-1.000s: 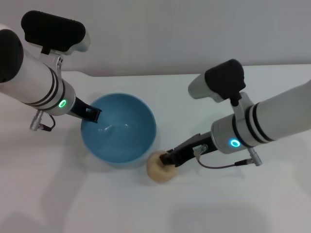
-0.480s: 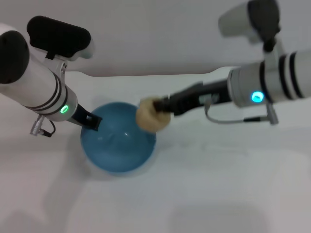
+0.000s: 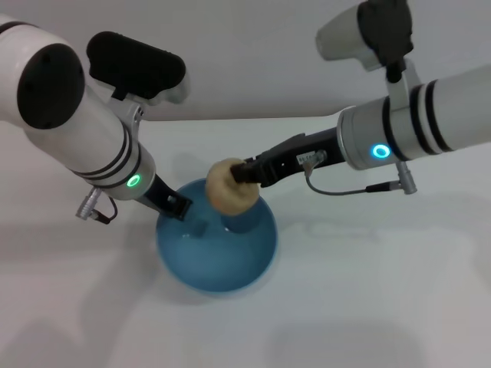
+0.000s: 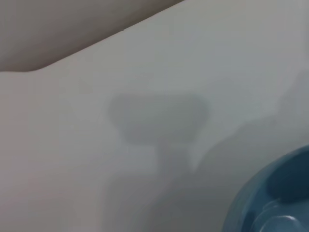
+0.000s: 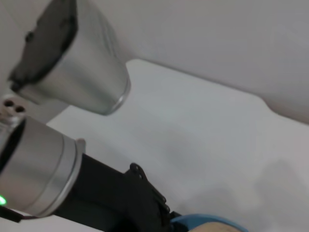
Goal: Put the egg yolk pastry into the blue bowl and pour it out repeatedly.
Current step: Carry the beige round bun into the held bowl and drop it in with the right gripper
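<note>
The light-blue bowl point(image 3: 217, 249) stands on the white table in the head view. My left gripper point(image 3: 176, 205) is shut on its left rim. The beige egg yolk pastry point(image 3: 231, 186) is held in my right gripper point(image 3: 240, 176), above the bowl's far rim. The bowl's edge also shows in the left wrist view point(image 4: 275, 198). In the right wrist view a strip of the bowl's rim point(image 5: 203, 221) and the top of the pastry point(image 5: 218, 228) show at the lower edge, beside the left arm point(image 5: 58, 164).
The white table point(image 3: 368, 291) spreads around the bowl, with its far edge against a pale wall. No other objects show on it.
The bowl has shifted right and nearer to me with my left gripper on its rim. My right gripper has carried the pastry slightly left, over the bowl's far rim.
</note>
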Robot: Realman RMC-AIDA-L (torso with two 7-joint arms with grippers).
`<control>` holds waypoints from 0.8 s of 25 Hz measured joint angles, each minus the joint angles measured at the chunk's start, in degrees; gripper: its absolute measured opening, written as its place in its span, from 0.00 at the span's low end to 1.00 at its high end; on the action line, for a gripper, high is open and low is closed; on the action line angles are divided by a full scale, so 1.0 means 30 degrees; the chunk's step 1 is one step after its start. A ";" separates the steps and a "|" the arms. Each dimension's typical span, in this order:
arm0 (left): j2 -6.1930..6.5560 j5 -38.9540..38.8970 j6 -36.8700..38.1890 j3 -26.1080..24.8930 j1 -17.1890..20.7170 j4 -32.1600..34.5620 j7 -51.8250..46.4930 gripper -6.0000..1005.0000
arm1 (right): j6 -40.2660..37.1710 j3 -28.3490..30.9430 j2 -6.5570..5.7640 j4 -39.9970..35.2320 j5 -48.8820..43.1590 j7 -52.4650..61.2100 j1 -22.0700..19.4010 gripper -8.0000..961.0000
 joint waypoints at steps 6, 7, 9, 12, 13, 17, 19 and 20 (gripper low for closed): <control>-0.0024 -0.0224 -0.0108 0.0255 -0.0317 0.0026 -0.0014 0.01 | -0.0854 -0.0395 -0.0014 -0.0622 -0.0081 -0.0448 -0.0088 0.08; -0.0020 -0.0331 -0.0110 0.0255 -0.0360 0.0031 0.0015 0.01 | -0.0918 -0.0377 -0.0016 -0.0636 -0.0080 -0.0511 -0.0120 0.09; -0.0005 -0.0456 -0.0108 0.0255 -0.0434 0.0039 0.0065 0.01 | -0.0968 -0.0240 -0.0020 -0.0644 -0.0076 -0.0637 -0.0170 0.11; 0.0001 -0.0499 -0.0081 0.0288 -0.0488 0.0082 0.0101 0.01 | -0.0961 0.0082 -0.0038 -0.0570 -0.0017 -0.0693 -0.0299 0.20; -0.0006 -0.0519 -0.0052 0.0325 -0.0497 0.0096 0.0109 0.01 | -0.0894 0.0238 -0.0045 -0.0498 -0.0002 -0.0696 -0.0355 0.24; -0.0013 -0.0513 0.0074 0.0457 -0.0513 0.0100 0.0124 0.01 | -0.0622 0.0893 -0.0059 -0.0149 0.0033 -0.0671 -0.0619 0.39; -0.0016 -0.0519 0.0338 0.0464 -0.0469 0.0117 0.0127 0.01 | -0.0167 0.2146 -0.0074 -0.0039 0.0249 -0.0393 -0.0873 0.46; -0.0017 -0.0510 0.0601 0.0473 -0.0401 0.0134 0.0128 0.01 | 0.0444 0.4094 -0.0086 -0.0213 0.0517 -0.0049 -0.1073 0.50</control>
